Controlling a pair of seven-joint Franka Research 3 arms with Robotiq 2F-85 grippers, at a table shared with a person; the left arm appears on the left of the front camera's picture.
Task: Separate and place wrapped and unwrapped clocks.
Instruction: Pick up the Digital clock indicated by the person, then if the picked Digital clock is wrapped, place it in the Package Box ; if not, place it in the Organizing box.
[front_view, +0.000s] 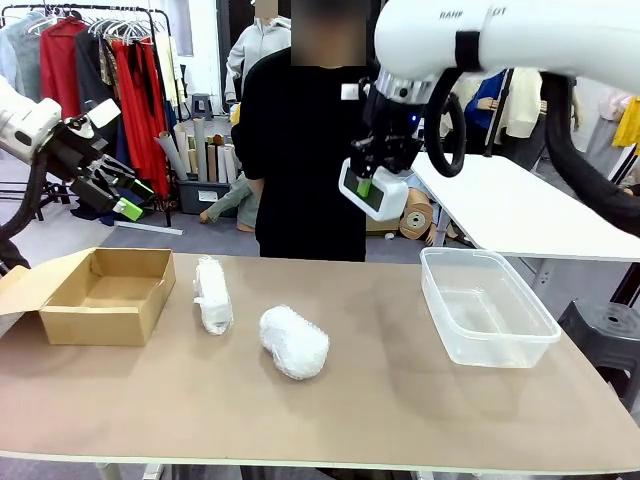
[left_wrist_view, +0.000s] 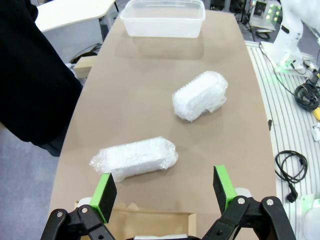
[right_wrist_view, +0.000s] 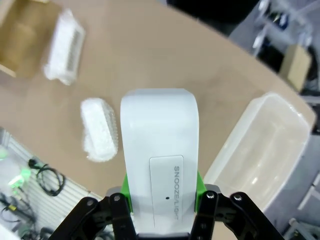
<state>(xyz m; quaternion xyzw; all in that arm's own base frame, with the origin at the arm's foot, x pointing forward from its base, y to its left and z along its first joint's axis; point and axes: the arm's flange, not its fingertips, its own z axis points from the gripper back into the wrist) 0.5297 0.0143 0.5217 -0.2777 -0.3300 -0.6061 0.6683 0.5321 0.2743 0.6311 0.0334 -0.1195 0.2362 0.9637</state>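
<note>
My right gripper (front_view: 368, 186) hangs high above the table's far middle, shut on the bare white clock (front_view: 376, 192). The right wrist view shows that clock (right_wrist_view: 159, 150) upright between the green pads, "SNOOZE/LIGHT" printed on it. Two bubble-wrapped clocks lie on the table: a slim roll (front_view: 212, 294) beside the cardboard box and a fat oval bundle (front_view: 294, 341) in the middle. My left gripper (front_view: 122, 195) is raised at the far left, open and empty. In the left wrist view its green pads (left_wrist_view: 106, 194) stand wide apart short of the slim roll (left_wrist_view: 135, 158), the fat bundle (left_wrist_view: 200, 96) farther off.
An open brown cardboard box (front_view: 98, 295) sits at the table's left. A clear plastic tub (front_view: 486, 305) stands at the right. A person in black stands at the far edge behind the middle. A second white table lies beyond on the right.
</note>
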